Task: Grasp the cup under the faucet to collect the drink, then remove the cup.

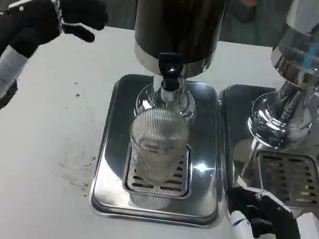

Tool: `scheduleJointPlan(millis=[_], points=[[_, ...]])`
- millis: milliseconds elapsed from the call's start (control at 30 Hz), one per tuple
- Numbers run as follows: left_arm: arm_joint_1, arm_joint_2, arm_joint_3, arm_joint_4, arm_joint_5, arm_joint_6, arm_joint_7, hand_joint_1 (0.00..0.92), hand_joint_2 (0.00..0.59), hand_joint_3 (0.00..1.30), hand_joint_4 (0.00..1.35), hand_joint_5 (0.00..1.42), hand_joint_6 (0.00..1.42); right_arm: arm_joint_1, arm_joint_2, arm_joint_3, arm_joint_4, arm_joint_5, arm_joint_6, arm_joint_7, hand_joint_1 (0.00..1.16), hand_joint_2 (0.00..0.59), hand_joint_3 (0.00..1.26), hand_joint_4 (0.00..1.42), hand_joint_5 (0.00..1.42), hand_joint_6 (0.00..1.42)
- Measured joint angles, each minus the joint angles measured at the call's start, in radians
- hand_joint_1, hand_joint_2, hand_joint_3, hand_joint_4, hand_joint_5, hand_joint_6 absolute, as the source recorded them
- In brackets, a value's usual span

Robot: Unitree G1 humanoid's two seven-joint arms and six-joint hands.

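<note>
Up at ten o'clock my left hand hangs empty, fingers apart — the cup stands upright at centre on the tray beneath the faucet — my right hand, at five o'clock, holds nothing, fingers spread.

surface: white table | on it: two steel drip trays

Left of the cup the table lies open; right of it a second dispenser crowds close; the faucet overhangs it.
</note>
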Motion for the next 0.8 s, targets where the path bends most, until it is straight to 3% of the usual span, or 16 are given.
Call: scheduleJointPlan(millis=[100, 133, 467, 800], points=[[-0.022, -0.006, 0.026, 0.001, -0.067, 0.077, -0.116, 0.000, 0.093, 0.44, 0.37, 0.35, 0.41, -0.003, 0.001, 0.005, 0.006, 0.001, 0.000, -0.003, 0.23, 0.450, 0.43, 0.36, 0.40, 0.49], [-0.038, -0.008, 0.039, 0.001, -0.102, 0.139, -0.184, 0.000, 0.089, 0.44, 0.37, 0.35, 0.40, -0.004, 0.001, 0.006, 0.013, 0.002, 0.000, -0.006, 0.23, 0.451, 0.43, 0.36, 0.40, 0.49], [-0.120, -0.022, 0.122, 0.024, -0.171, 0.424, -0.404, 0.000, 0.073, 0.36, 0.30, 0.31, 0.33, -0.021, 0.015, 0.015, 0.039, 0.004, -0.002, -0.032, 0.23, 0.453, 0.43, 0.37, 0.40, 0.48], [-0.179, -0.054, 0.148, 0.055, -0.157, 0.539, -0.493, 0.000, 0.066, 0.32, 0.23, 0.26, 0.28, -0.031, 0.034, 0.025, 0.078, 0.010, -0.012, -0.061, 0.24, 0.453, 0.43, 0.38, 0.40, 0.47]])
